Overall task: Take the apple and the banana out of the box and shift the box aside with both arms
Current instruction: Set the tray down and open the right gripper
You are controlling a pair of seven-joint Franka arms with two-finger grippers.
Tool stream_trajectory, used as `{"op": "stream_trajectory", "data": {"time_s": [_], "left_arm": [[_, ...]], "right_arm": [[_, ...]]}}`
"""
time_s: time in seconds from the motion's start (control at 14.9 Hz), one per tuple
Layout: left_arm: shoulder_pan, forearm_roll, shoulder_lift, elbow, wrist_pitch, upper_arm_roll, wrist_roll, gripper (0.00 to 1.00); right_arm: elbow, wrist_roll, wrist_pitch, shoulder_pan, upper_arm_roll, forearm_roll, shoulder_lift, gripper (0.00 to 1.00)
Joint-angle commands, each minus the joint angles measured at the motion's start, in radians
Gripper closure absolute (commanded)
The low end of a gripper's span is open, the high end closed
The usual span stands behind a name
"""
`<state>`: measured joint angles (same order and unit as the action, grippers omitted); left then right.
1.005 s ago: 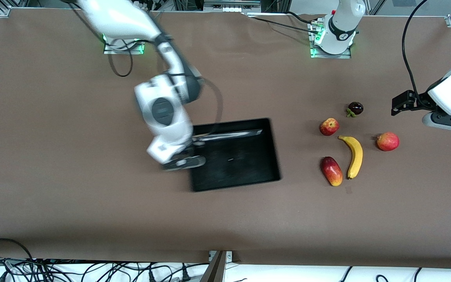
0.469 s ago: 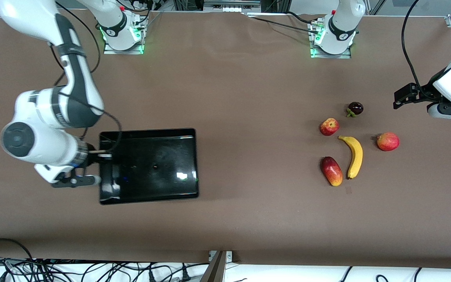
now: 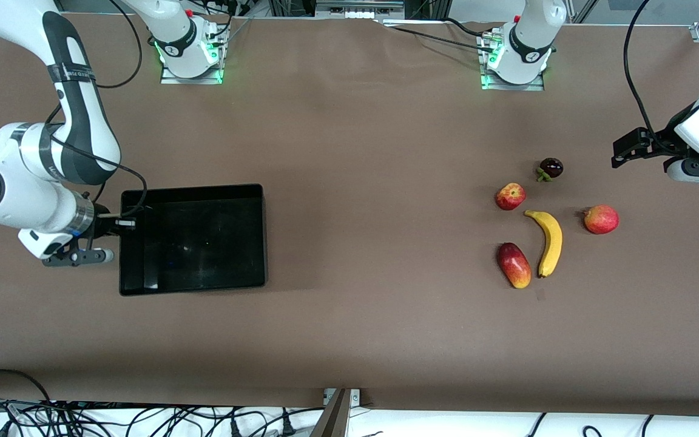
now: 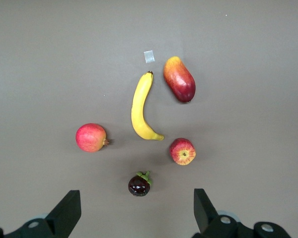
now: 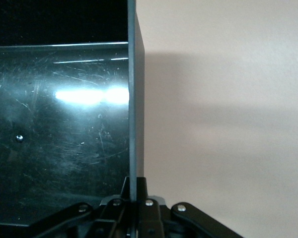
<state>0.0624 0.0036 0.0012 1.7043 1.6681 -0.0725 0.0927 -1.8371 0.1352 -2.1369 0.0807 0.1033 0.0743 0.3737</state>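
Note:
My right gripper (image 3: 122,223) is shut on the wall of the glossy black box (image 3: 204,243), at the end toward the right arm. The right wrist view shows the jaws (image 5: 134,192) clamped on the thin wall (image 5: 132,99); the box is empty. The banana (image 3: 548,241) and the small red apple (image 3: 510,196) lie on the table near the left arm's end. My left gripper (image 3: 622,149) is open and empty in the air beside the fruits. Its wrist view shows the gripper (image 4: 136,213), the banana (image 4: 141,109) and the apple (image 4: 182,151).
A red-yellow mango-like fruit (image 3: 514,265) lies beside the banana, nearer the front camera than the apple. A larger red round fruit (image 3: 601,219) and a dark mangosteen (image 3: 550,168) lie close by. Brown table (image 3: 374,182) lies between box and fruits.
My right gripper has carried the box from the table's middle toward the right arm's end. The left arm has barely moved and the fruits have not moved.

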Motion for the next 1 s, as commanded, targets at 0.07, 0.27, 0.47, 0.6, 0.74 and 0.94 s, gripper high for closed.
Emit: {"op": "stream_trajectory", "data": {"time_s": [0.07,0.27,0.47,0.6,0.74,0.94], "left_arm": [[0.007,-0.014,-0.023,0.014,-0.017,0.005,-0.010,0.00],[0.007,-0.010,-0.021,0.011,-0.028,0.005,-0.010,0.00],[0.007,-0.010,-0.021,0.006,-0.048,0.005,-0.011,0.00],[0.007,-0.010,-0.021,0.005,-0.047,0.005,-0.011,0.00],[0.008,-0.010,-0.021,0.005,-0.048,0.007,-0.011,0.00],[0.010,-0.010,-0.021,0.005,-0.048,0.007,-0.011,0.00]], "right_arm": [[-0.191,0.050,-0.147,-0.012,0.021,0.027,-0.078,1.00],[-0.246,0.050,-0.210,-0.015,0.023,0.032,-0.078,1.00],[-0.272,0.050,-0.241,-0.015,0.024,0.033,-0.064,1.00],[-0.271,0.050,-0.239,-0.015,0.024,0.033,-0.056,0.65],[-0.265,0.052,-0.233,-0.015,0.026,0.032,-0.058,0.00],[-0.206,0.055,-0.201,-0.013,0.021,0.029,-0.082,0.00]]}}
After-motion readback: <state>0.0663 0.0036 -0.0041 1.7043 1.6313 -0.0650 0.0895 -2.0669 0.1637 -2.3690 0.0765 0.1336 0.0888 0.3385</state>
